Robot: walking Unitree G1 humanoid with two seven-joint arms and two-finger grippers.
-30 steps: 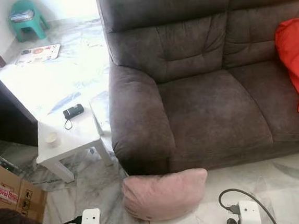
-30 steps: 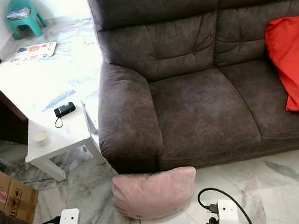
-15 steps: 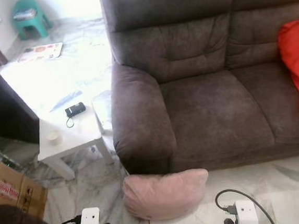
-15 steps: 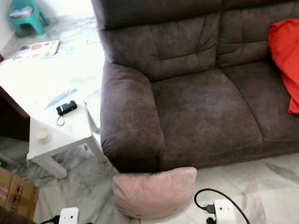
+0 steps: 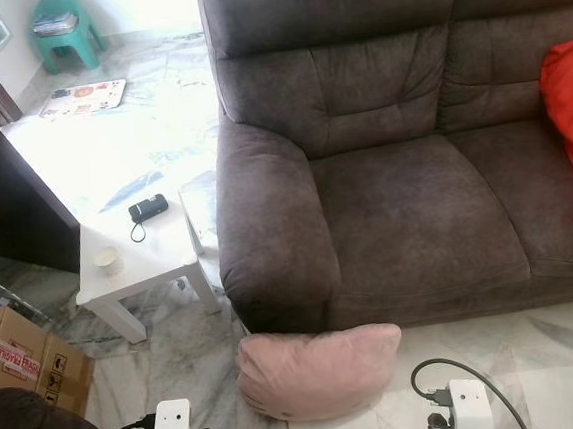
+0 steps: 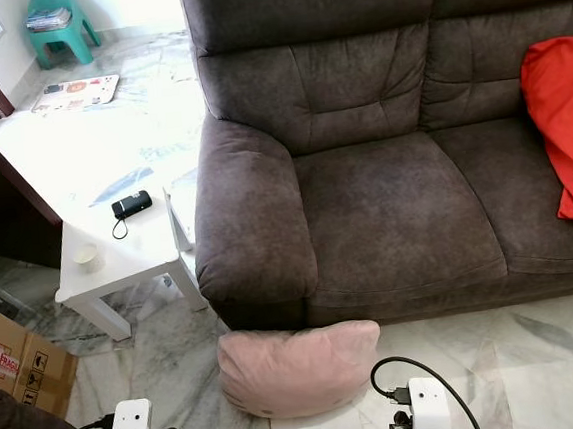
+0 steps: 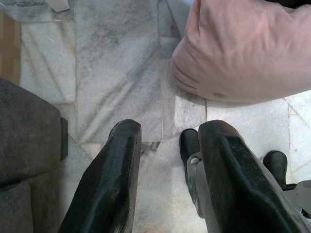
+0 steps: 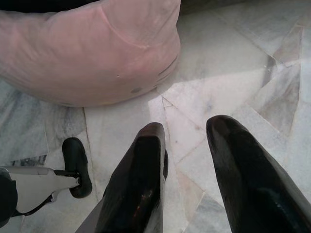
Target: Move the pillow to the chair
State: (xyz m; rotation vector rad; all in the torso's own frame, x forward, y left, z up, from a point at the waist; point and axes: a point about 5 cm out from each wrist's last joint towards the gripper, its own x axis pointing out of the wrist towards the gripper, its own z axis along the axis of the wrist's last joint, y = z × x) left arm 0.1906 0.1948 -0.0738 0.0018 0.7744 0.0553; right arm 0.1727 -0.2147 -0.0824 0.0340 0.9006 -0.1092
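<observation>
Left gripper (image 7: 167,145) low over marble floor (image 7: 116,73), fingers apart, empty, short of pillow. Cardboard box (image 5: 23,360) left of sofa, red label print too small to read. Pink pillow (image 5: 318,370) on floor against sofa (image 5: 385,196) front base, long axis running along sofa front. Right gripper (image 8: 187,145) low, fingers apart, empty, near pillow.

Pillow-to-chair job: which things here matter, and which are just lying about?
Job:
pink pillow, on the floor against the sofa's front
brown sofa, the likely seat
left gripper and right gripper, both open and empty

Lying about:
red cushion
white side table with black device
cardboard box
teal stool
</observation>
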